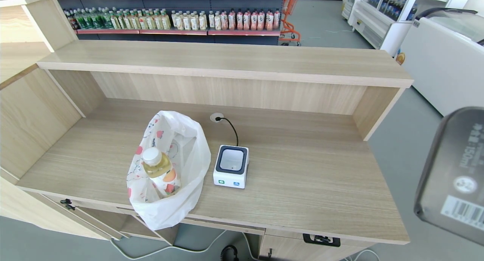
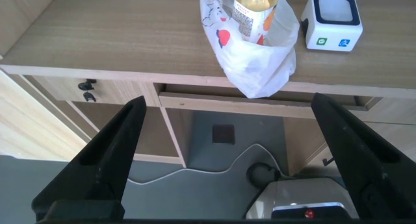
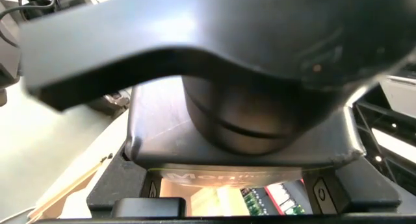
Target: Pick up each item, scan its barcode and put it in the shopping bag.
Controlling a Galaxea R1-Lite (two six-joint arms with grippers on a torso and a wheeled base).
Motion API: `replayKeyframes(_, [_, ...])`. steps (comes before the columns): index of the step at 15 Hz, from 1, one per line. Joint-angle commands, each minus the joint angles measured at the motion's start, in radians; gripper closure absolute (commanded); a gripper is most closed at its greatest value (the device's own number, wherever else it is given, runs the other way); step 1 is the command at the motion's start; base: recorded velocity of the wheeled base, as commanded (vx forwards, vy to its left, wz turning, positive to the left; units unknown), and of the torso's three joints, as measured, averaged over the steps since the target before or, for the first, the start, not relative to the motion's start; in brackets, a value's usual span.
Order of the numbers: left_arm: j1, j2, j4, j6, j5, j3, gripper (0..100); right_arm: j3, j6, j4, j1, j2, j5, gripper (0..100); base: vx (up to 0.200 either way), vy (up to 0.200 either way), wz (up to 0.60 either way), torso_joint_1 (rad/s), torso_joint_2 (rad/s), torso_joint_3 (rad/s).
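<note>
A dark grey package (image 1: 453,174) with a white barcode label hangs high at the far right, off the counter's right end. In the right wrist view the package (image 3: 240,68) sits between the fingers of my right gripper (image 3: 240,165), which is shut on it. The white scanner (image 1: 231,166) stands mid-counter with its window facing up. To its left is the white printed shopping bag (image 1: 189,155), its mouth open, with a yellow drink bottle (image 1: 159,170) inside. My left gripper (image 2: 227,104) is open and holds nothing, above and in front of the counter's front edge near the bag (image 2: 257,62).
The wooden counter (image 1: 310,177) has a raised back ledge and side walls. A black cable (image 1: 231,128) runs from the scanner to a hole at the back. Drawers with locks sit under the front edge. Shelves of bottles and freezers stand beyond.
</note>
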Motion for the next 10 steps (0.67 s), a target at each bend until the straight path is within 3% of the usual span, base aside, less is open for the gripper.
replayKeyframes(1, [0.000, 0.000, 0.000, 0.000, 0.000, 0.000, 0, 0.003, -0.001, 0.000, 0.000, 0.000, 0.001, 100, 0.000, 0.000, 0.00, 0.000, 0.00, 0.000])
replayKeyframes(4, [0.000, 0.000, 0.000, 0.000, 0.000, 0.000, 0, 0.002, 0.001, 0.001, -0.005, 0.000, -0.001, 100, 0.000, 0.000, 0.00, 0.000, 0.00, 0.000])
replayKeyframes(6, [0.000, 0.000, 0.000, 0.000, 0.000, 0.000, 0, 0.002, 0.016, 0.017, -0.068, -0.004, -0.012, 100, 0.000, 0.000, 0.00, 0.000, 0.00, 0.000])
replayKeyframes(8, [0.000, 0.000, 0.000, 0.000, 0.000, 0.000, 0, 0.007, 0.004, 0.242, -0.250, -0.077, -0.183, 100, 0.000, 0.000, 0.00, 0.000, 0.00, 0.000])
replayKeyframes(10, [0.000, 0.000, 0.000, 0.000, 0.000, 0.000, 0, -0.006, 0.029, 0.604, -0.407, -0.202, -0.493, 100, 0.000, 0.000, 0.00, 0.000, 0.00, 0.000])
